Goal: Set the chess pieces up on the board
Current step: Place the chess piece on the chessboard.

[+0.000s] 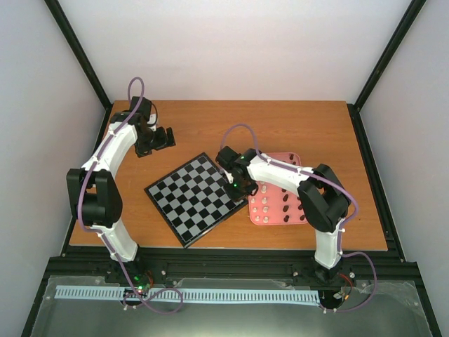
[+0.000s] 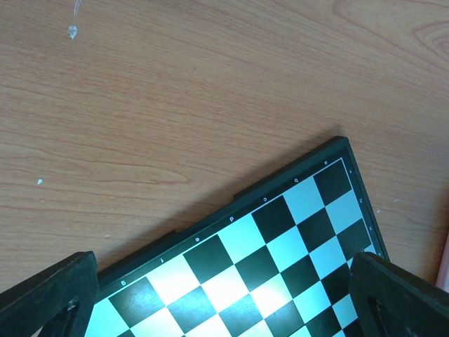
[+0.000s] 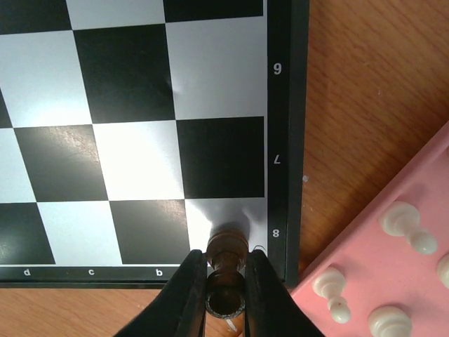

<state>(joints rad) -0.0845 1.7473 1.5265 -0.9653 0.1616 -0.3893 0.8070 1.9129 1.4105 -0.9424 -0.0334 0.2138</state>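
One dark brown piece (image 3: 226,246) clamped in right claw (image 3: 226,272), at board (image 3: 287,105) corner.

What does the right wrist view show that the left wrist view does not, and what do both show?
Only the right wrist view: the right tool shut on a dark brown chess piece at the corner of the board by the 8, and the pink tray with white pieces. Only the left wrist view: the left tool, open and empty. Both: the board on the wooden table.
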